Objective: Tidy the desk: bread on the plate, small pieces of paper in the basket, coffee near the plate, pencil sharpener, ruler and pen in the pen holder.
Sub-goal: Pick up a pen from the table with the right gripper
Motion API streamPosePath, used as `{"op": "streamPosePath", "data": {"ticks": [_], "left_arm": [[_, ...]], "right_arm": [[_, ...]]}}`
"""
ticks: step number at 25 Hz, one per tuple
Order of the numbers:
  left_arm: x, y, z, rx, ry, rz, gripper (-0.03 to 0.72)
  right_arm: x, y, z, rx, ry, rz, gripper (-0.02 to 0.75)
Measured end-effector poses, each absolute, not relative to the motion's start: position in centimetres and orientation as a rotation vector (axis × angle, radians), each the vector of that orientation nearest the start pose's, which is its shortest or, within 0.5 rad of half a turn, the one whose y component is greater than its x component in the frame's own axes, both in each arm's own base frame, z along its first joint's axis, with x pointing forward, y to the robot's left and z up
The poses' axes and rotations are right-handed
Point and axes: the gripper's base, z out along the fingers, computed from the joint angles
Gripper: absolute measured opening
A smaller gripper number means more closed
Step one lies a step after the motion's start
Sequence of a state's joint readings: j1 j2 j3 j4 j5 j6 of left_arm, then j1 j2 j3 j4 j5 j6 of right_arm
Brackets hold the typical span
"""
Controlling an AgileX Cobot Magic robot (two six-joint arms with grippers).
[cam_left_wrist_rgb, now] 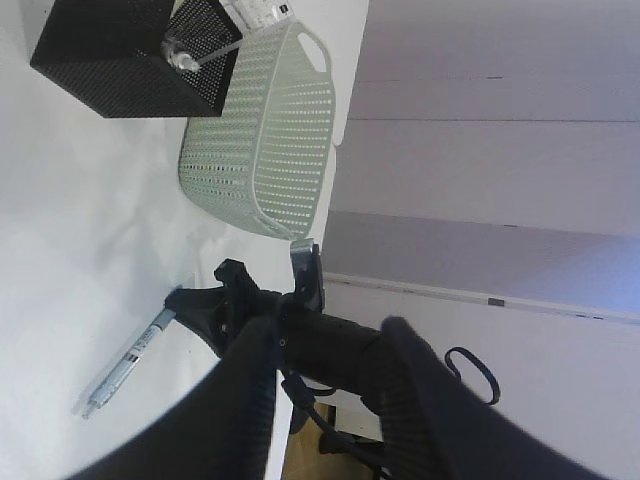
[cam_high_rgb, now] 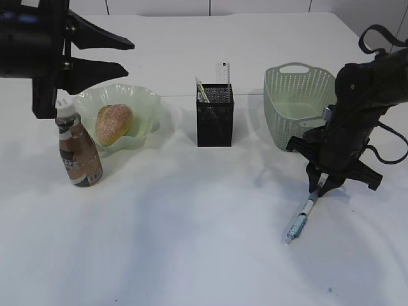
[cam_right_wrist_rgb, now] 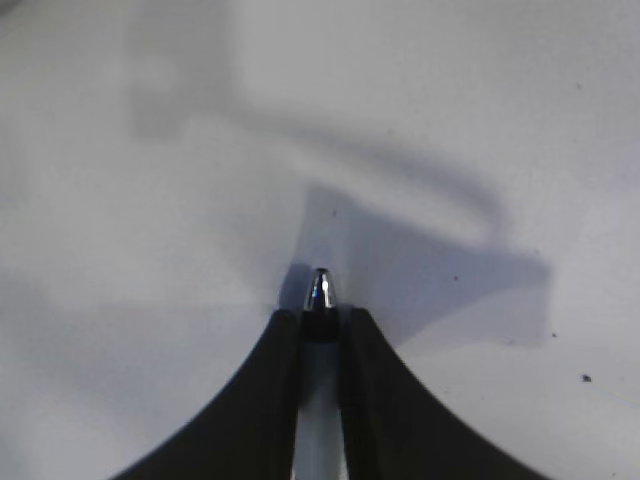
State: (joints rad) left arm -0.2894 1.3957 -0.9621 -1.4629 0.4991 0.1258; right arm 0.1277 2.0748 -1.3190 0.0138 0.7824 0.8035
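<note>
Silver-tipped pen: the slim grey and blue pen (cam_high_rgb: 302,218) lies flat on the white tabletop (cam_high_rgb: 191,242), its long axis running slantwise, one end between the right jaws, the other pointing away from them toward the near edge.
Right jaws (cam_high_rgb: 322,185): down at the tabletop, clenched on the pen's upper end; in the wrist view its metal tip (cam_right_wrist_rgb: 320,290) pokes out just past the two black fingers (cam_right_wrist_rgb: 275,400).
Left jaws (cam_high_rgb: 124,56): parted, holding nothing, raised above the copper-labelled coffee bottle (cam_high_rgb: 78,150) and the ruffled green glass plate (cam_high_rgb: 143,102).
</note>
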Motion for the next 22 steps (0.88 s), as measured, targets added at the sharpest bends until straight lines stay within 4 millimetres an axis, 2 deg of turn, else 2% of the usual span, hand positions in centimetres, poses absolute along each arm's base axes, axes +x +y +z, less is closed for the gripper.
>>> {"op": "streamPosePath", "data": {"ticks": [19, 22], "left_arm": [[28.2, -12.8, 31.3, -0.820, 2.098, -1.463, 0.238], [28.3, -12.7, 31.4, -0.848, 2.079, -1.481, 0.239]], "right_arm": [[38.6, 5.3, 12.4, 1.053, 2.890, 0.107, 0.101], [39.1, 5.6, 13.6, 1.079, 2.864, 0.166, 0.101]]}}
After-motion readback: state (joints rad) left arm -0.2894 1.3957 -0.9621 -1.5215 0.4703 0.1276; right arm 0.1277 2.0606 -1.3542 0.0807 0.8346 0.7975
